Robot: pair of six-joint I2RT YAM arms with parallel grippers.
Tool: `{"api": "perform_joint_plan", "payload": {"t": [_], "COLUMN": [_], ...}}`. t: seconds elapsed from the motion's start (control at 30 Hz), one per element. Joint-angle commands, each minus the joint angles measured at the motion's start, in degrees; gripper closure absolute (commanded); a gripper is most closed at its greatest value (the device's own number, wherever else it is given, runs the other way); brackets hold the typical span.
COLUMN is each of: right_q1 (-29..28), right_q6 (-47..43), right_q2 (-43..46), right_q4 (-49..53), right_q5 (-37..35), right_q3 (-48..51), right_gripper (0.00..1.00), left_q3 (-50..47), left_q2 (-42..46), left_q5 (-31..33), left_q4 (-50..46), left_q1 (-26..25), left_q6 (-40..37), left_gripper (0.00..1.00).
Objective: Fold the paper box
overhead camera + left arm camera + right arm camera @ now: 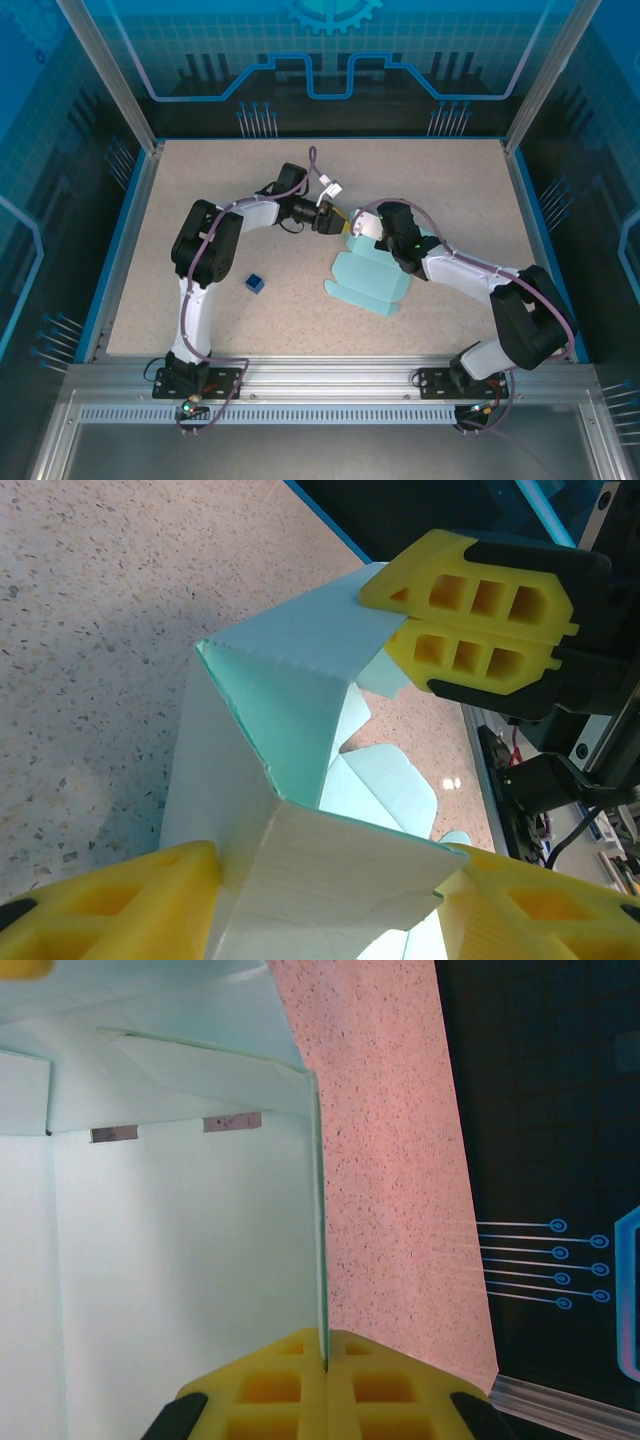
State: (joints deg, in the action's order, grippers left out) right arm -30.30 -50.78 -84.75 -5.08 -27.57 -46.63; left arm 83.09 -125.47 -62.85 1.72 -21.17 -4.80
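Note:
The paper box [368, 280] is pale light-blue card, partly folded, with flat flaps spread on the table toward the near side. Its raised far end stands between both grippers. My left gripper [338, 221] reaches in from the left. In the left wrist view its yellow fingers [120, 900] sit on both sides of a folded-up section of the paper box [290, 670], and the left gripper [325, 875] is part open around it. My right gripper [392, 620] pinches the top edge of the far wall. In the right wrist view the right gripper [325, 1345] is shut on that thin upright wall of the paper box [180, 1260].
A tiny dark blue cube [255, 284] lies on the speckled table [200, 190], left of the box and near the left arm. Blue raised edges border the table at left, back and right. An aluminium rail [330, 375] runs along the near edge.

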Motion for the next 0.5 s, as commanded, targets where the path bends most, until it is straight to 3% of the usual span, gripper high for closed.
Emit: {"api": "perform_joint_plan", "payload": {"t": [0.0,0.47], "right_q1": [0.6,0.42], "right_q6": [1.0,-1.33], "right_q2": [1.07,-4.1], "right_q4": [-1.74,-2.06], "right_q5": [1.7,6.73], "right_q3": [-2.04,-7.99], "right_gripper": [1.0,1.0], "left_q3": [-1.79,-6.43], "left_q2": [3.25,6.15], "left_q5": [-0.99,0.76], "left_q4": [0.97,5.29], "left_q1": [0.7,5.11], "left_q6": [1.82,4.79], "left_gripper": [0.39,0.37]}}
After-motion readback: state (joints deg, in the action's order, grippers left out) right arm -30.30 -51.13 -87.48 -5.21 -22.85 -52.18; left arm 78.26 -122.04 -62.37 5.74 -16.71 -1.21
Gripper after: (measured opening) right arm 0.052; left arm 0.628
